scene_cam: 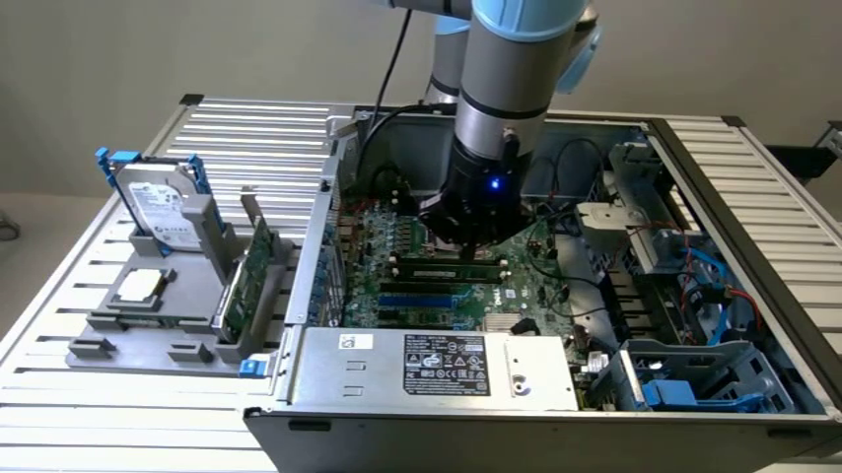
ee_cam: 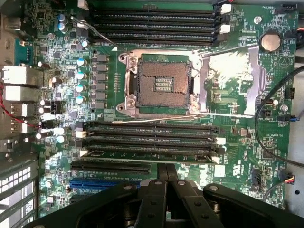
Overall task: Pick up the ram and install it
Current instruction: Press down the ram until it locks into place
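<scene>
Table: a slatted metal table [scene_cam: 250,138] carries everything; a plain pale wall stands behind it.
Case: an open computer case [scene_cam: 736,187] lies on its side, with walls on all 4 sides and its top open.
Fixture: a grey fixture [scene_cam: 145,330] at 9 o'clock of the case holds a hard drive [scene_cam: 161,212] upright and a green expansion card [scene_cam: 247,281] on edge.
Motherboard: the motherboard [ee_cam: 237,95] fills the case floor, with an open CPU socket [ee_cam: 161,85] at its middle and 1 bank of 4 long black slots [ee_cam: 152,23] on either side of the socket.
Open room: cables [scene_cam: 717,286] crowd the 3 o'clock side of the case; the arm [scene_cam: 507,79] enters from above.
Gripper: the gripper [ee_cam: 166,183] hangs low over the board with jaws fully closed together, holding nothing I can make out.
Ram: the ram [ee_cam: 152,153] sits in the slot bank nearest the gripper, in the slot on the gripper's side, just beyond the fingertips.
Ram axis: its long axis runs along that slot, parallel to the other slots; in the exterior view [scene_cam: 445,268] it runs 9 to 3 o'clock.
</scene>
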### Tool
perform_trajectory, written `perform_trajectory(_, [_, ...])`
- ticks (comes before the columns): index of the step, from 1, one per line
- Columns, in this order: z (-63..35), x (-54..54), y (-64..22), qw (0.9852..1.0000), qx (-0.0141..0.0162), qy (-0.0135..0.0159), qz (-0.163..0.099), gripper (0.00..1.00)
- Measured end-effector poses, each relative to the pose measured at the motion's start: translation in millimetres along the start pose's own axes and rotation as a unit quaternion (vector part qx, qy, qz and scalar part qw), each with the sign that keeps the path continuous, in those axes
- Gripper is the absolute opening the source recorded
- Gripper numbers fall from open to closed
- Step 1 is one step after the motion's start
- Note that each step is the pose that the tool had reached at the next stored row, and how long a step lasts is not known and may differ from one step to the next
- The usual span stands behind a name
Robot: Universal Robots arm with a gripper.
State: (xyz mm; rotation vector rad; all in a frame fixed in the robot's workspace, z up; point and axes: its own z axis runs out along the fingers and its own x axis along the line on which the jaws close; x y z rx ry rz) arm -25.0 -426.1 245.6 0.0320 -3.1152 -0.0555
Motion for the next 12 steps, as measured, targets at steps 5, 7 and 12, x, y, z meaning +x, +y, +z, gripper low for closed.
perform_trajectory(5, [-0.3,3.4,-2.2,1.0,-0.0001,0.0003,0.003,0.11])
perform_trajectory(7, [-0.3,3.4,-2.2,1.0,-0.0001,0.0003,0.003,0.11])
perform_trajectory(12, [-0.3,3.5,-2.2,1.0,-0.0001,0.0003,0.003,0.11])
